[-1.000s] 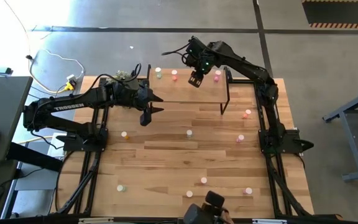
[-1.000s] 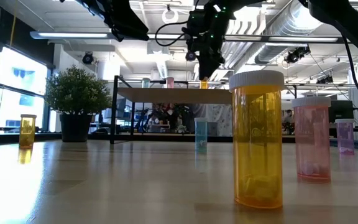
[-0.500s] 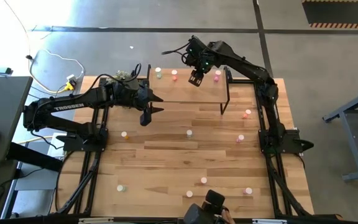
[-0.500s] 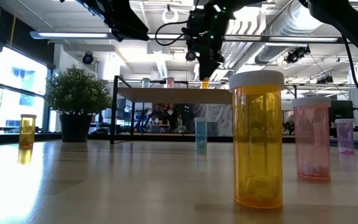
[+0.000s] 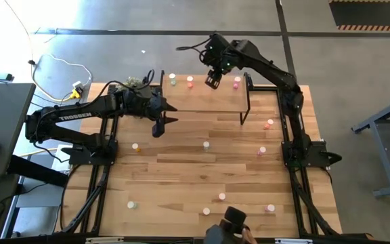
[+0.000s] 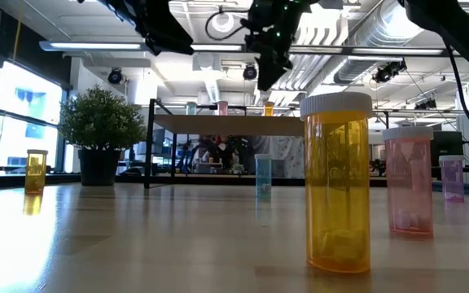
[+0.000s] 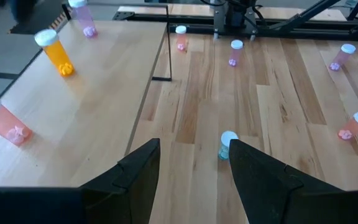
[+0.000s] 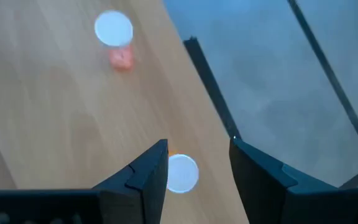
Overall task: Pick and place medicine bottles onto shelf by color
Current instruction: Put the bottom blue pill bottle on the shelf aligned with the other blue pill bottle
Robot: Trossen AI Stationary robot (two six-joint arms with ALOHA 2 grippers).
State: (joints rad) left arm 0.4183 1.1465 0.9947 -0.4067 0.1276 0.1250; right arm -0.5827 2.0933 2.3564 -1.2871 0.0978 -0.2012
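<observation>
- Wooden table (image 5: 181, 163) carries loose medicine bottles: an orange one (image 5: 135, 146) near the left arm's base, a pale one (image 5: 206, 144) mid-table, pinkish ones on the right side (image 5: 262, 150), more along the near edge (image 5: 132, 204)
- Left gripper (image 5: 158, 125) hangs over the table just in front of the shelf's left end, fingers parted and empty; the left wrist view shows a pale green bottle (image 7: 228, 145) on the table ahead, framed between its fingers. Risk: a descent slightly off line would strike the cap and tip it
- Shelf (image 5: 202, 102) sits at the table's far side with four bottles along its back edge: a pale green one (image 5: 172, 79), a pink one (image 5: 189, 81), an orange one (image 6: 268, 107) partly under the right arm, a magenta one (image 5: 236, 83)
- Right gripper (image 5: 213, 79) is raised above the shelf's back edge, fingers apart, holding nothing; in the right wrist view the orange bottle's cap (image 8: 181, 173) lies directly below, between the fingers, very near the rim. Risk: any sideways drift while low could knock it off the back of the shelf
- Colour order is a further hazard: neighbours on the shelf stand close, so a later placement could bump them or land in the wrong group
</observation>
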